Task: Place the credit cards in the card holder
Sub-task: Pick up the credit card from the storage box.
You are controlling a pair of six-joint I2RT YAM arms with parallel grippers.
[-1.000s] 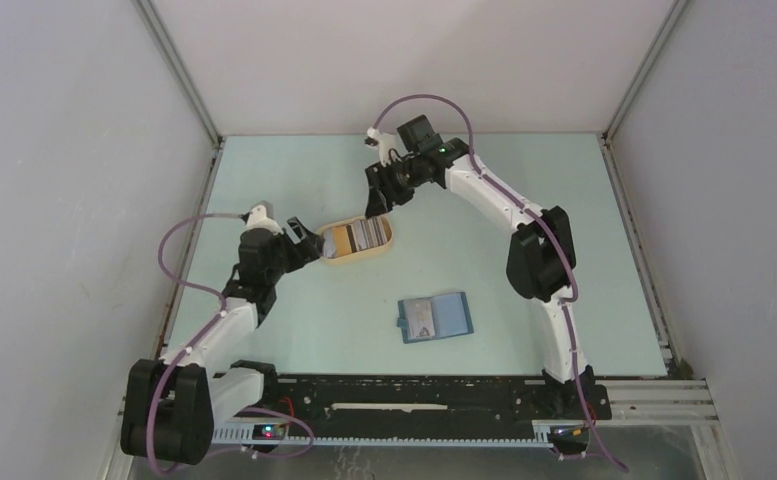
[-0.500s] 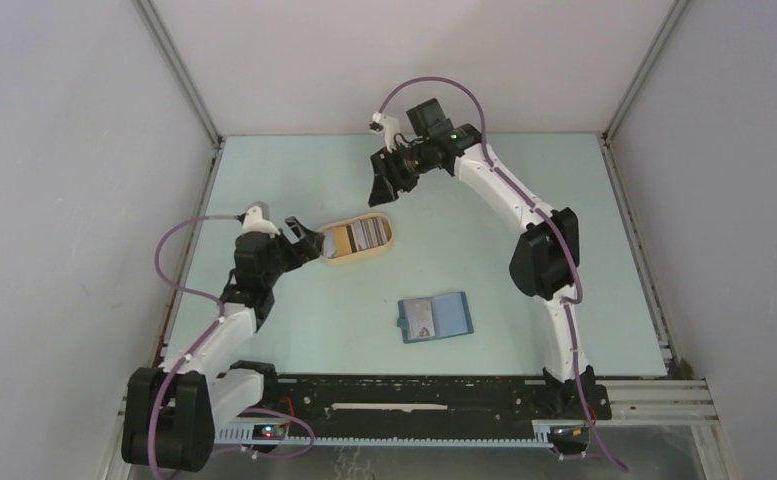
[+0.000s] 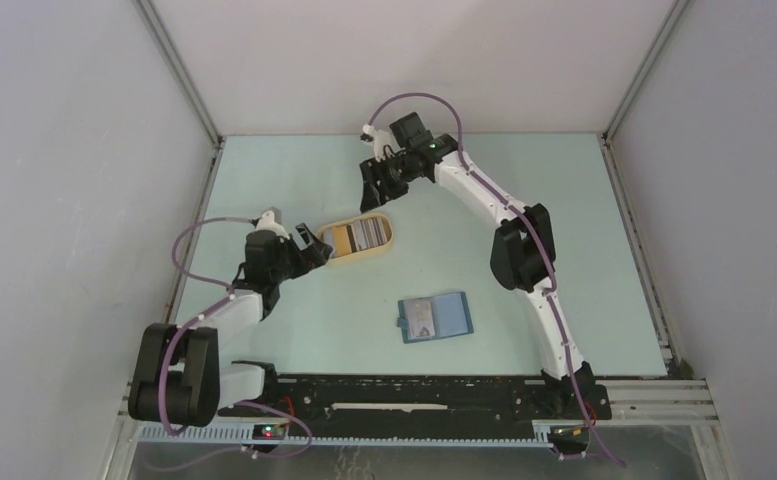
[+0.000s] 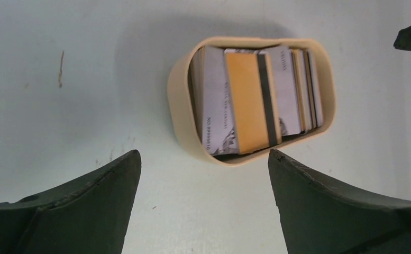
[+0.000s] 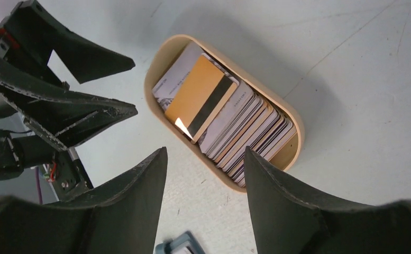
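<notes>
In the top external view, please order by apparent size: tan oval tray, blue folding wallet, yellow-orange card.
1. Tan oval tray and teal-blue folding card holder: about alike, no clear ranking.
2. Yellow-orange plastic credit card inside the tray: clearly smallest.

The tray (image 4: 175,106) is tan, one card (image 4: 243,100) yellow-orange with a black stripe, the card holder (image 3: 452,315) teal-blue.
</notes>
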